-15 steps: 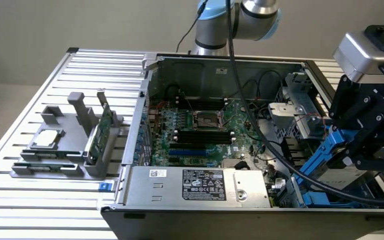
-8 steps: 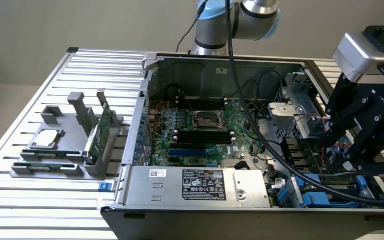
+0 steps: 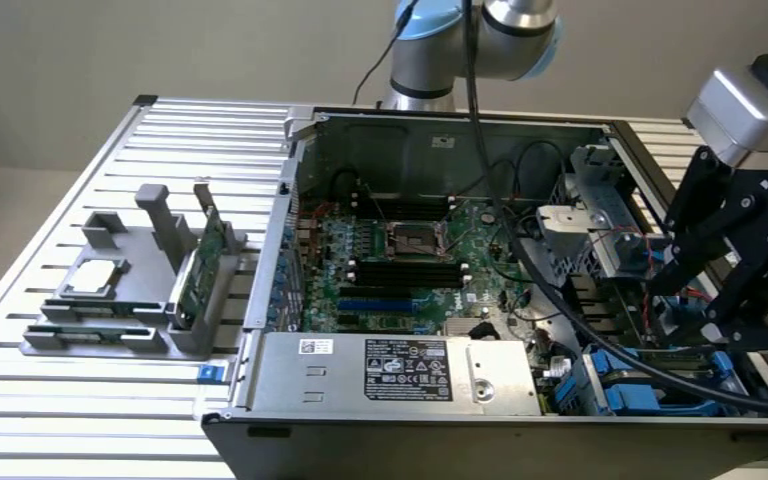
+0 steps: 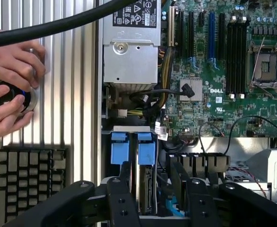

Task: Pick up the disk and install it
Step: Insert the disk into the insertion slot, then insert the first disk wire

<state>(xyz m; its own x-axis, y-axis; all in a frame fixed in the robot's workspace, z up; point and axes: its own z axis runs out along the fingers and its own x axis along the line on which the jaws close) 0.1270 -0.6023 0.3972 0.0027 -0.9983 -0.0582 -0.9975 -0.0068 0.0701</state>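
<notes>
Case on table; parts fixture at exterior view's left of case; disk in case's bay, gripper astride it.
</notes>
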